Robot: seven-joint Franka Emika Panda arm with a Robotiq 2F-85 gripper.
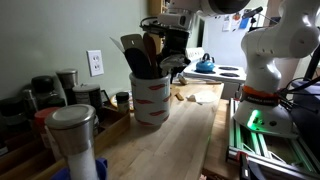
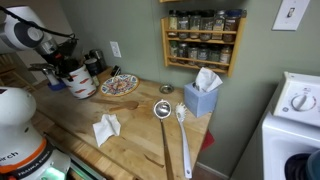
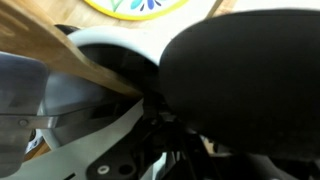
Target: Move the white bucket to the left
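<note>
On the desk (image 2: 140, 128): 1 white bucket (image 1: 152, 100), 1 patterned plate (image 2: 118, 85), 1 blue tissue box (image 2: 200, 100), 1 crumpled white napkin (image 2: 107, 128), 2 long-handled spoons (image 2: 163, 109) lying side by side, 1 lidded steel canister (image 1: 72, 135). Elsewhere: 1 blue kettle (image 1: 205, 65), 1 wooden spice rack (image 2: 203, 35) on the wall, 1 tool (image 1: 168, 58).

White bucket: cylindrical, upright, white with red marks all over its wall. Holds several dark and wooden utensils (image 1: 140, 52) that fan out above the rim. Stands on the desk close to the wall, just beside the plate. Napkin near the bucket, towards the desk's front edge; tissue box and spoons well apart from the bucket, past the plate.

Tool: hangs at the bucket's rim among the utensil handles, dark against dark. Cannot tell whether clamped on anything.

Only in an exterior view: the canister near the bucket in the foreground, a wall outlet (image 1: 95, 63) behind the bucket, the kettle beyond the bucket. Only in an exterior view with the rack: tissue box, spoons.

Only in the wrist view, close up: the bucket's white rim, 1 wooden handle (image 3: 60, 55) leaning across it, 1 broad black utensil head (image 3: 240, 70) beside that handle, and a sliver of the plate past the bucket.
</note>
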